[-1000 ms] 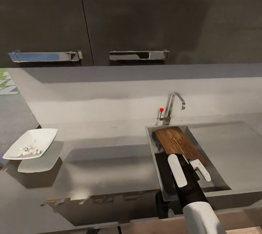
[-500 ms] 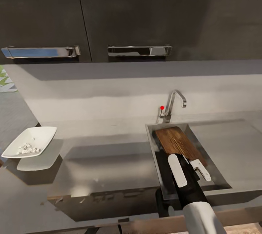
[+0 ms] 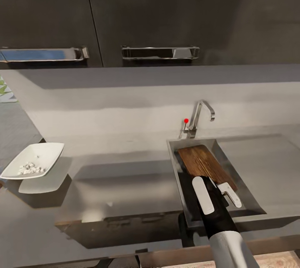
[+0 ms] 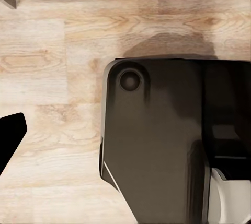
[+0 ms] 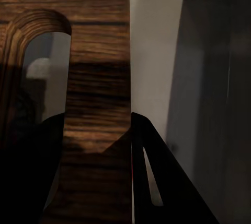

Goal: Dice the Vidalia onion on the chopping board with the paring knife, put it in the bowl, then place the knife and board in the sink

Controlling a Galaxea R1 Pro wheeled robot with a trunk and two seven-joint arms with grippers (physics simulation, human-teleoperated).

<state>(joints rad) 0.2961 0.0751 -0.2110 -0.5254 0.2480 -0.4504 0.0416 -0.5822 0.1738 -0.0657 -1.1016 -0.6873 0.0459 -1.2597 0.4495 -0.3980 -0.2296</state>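
With the diced onion (image 3: 29, 169) in the bowl (image 3: 39, 154) and the board (image 3: 204, 164) tilted in the sink (image 3: 250, 201), little remains; the right gripper (image 3: 228, 192) pinches the board's edge.

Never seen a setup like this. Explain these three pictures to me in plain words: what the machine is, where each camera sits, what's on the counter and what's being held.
It is a simulated wheeled robot with two arms. The head camera looks down on a grey countertop. At its left stands a white bowl holding small pale pieces. The sink holds the wooden chopping board, leaning inside it. The right gripper reaches onto the board's near end. The right wrist camera shows dark fingers either side of the board, seemingly gripping it. The left wrist camera looks down at a wooden floor and the robot's dark base.
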